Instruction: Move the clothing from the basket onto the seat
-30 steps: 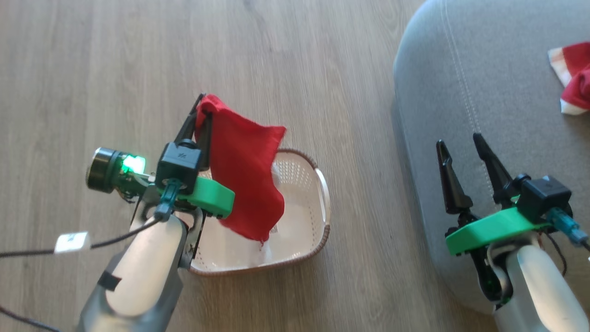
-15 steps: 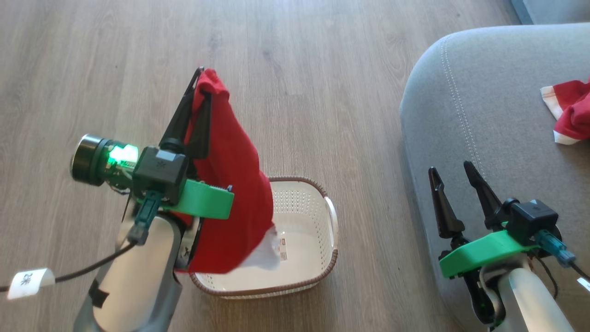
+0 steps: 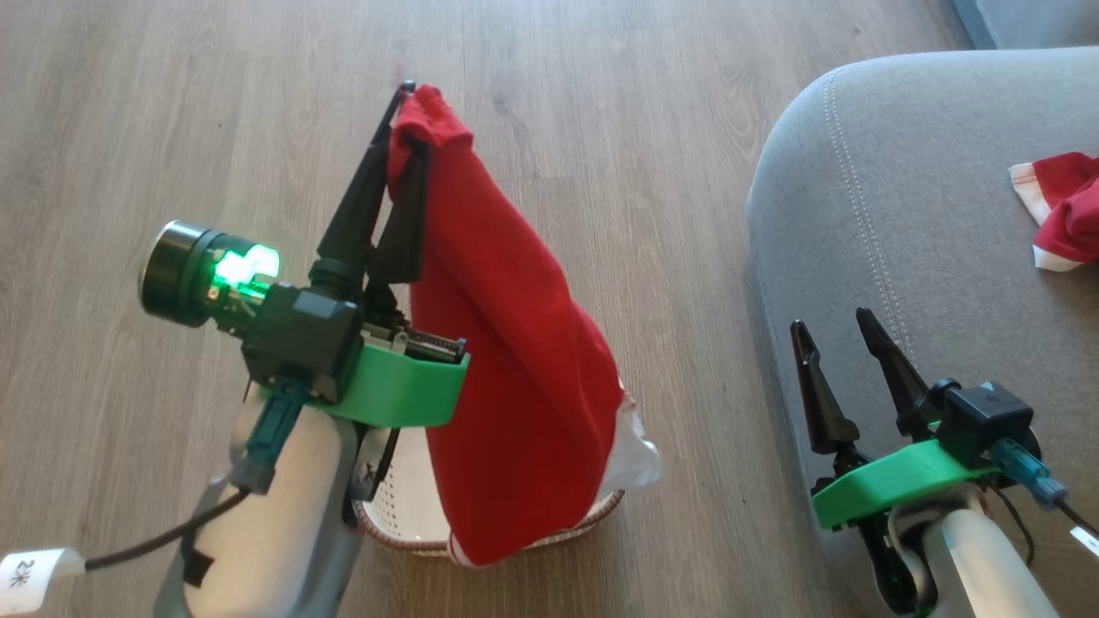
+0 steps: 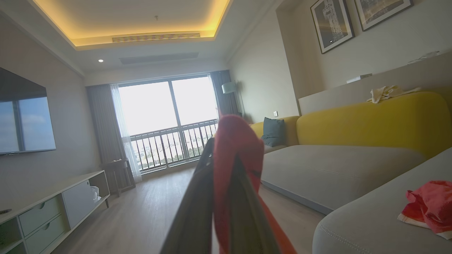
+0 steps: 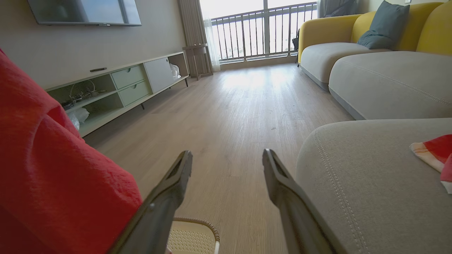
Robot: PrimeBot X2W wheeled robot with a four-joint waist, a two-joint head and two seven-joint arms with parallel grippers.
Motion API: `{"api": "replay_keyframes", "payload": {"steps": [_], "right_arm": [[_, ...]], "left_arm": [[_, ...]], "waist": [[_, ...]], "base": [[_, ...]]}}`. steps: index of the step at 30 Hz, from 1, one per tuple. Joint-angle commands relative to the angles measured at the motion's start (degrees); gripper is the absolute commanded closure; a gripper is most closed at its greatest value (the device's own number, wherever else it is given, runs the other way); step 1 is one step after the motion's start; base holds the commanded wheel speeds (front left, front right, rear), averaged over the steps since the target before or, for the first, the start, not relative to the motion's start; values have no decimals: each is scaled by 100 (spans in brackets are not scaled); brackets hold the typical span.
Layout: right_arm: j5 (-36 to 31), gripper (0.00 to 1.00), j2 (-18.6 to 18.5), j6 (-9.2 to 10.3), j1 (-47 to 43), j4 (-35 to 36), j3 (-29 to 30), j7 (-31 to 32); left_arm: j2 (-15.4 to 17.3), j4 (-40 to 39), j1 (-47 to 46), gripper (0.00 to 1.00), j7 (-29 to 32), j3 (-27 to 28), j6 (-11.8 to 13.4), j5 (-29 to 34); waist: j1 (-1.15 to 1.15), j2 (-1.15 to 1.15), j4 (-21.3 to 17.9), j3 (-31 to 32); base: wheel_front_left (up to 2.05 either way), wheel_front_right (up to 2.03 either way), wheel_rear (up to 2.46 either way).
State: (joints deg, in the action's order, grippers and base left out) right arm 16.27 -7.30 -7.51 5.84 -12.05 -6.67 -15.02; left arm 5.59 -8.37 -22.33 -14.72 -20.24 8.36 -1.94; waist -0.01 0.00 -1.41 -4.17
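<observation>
The wooden floor (image 3: 601, 129) spreads under everything, and the grey seat (image 3: 927, 257) takes up the right side of the head view, its rounded corner at the far left and pale stitched seam running along its left side. A red garment (image 3: 515, 386) hangs in the air above the basket (image 3: 399, 502), clear of the seat. Its long axis runs from the pinched, bunched top end at the fingertips down to a wide lower edge. That narrow end points away from the robot, while the broad end with its white band droops over the basket's right side and hides much of it. The basket stands on the floor, left of the seat and apart from it, with a strip of white perforated wall and brown rim showing beneath the cloth. A second red garment (image 3: 1065, 215) lies crumpled on the seat near the right edge, its white-trimmed corner pointing left. The left gripper (image 3: 410, 116) is clamped on the top of the hanging garment, fingers raised and tilted slightly right. The right gripper (image 3: 831, 322) hovers over the seat's near edge with its fingers spread apart and nothing between them.
</observation>
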Motion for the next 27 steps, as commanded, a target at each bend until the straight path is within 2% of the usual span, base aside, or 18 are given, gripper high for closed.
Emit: {"api": "replay_keyframes", "payload": {"steps": [1,17,19,23,27], "right_arm": [[-1,0,4,2,47,217,-158,2],[42,0,-105,2,-38,351,-330,2],[44,0,-128,2,-37,380,-387,2],[63,0,-176,2,-19,490,-477,2],[198,0,-221,2,-9,606,-610,2]], "left_arm": [[8,-250,-348,100,-28,171,-19,46],[-185,-326,-210,100,-28,-247,-150,-32],[-199,-329,-202,100,-28,-307,-208,-69],[-211,-277,-233,100,-28,-551,-491,-63],[-223,-256,-287,100,-28,-566,-533,-34]], "waist": [[1,0,-7,-15],[1,0,-62,64],[1,0,-64,73],[1,0,-63,39],[1,0,-65,-12]], "base": [[0,0,0],[0,0,0],[0,0,0],[0,0,0],[0,0,0]]}}
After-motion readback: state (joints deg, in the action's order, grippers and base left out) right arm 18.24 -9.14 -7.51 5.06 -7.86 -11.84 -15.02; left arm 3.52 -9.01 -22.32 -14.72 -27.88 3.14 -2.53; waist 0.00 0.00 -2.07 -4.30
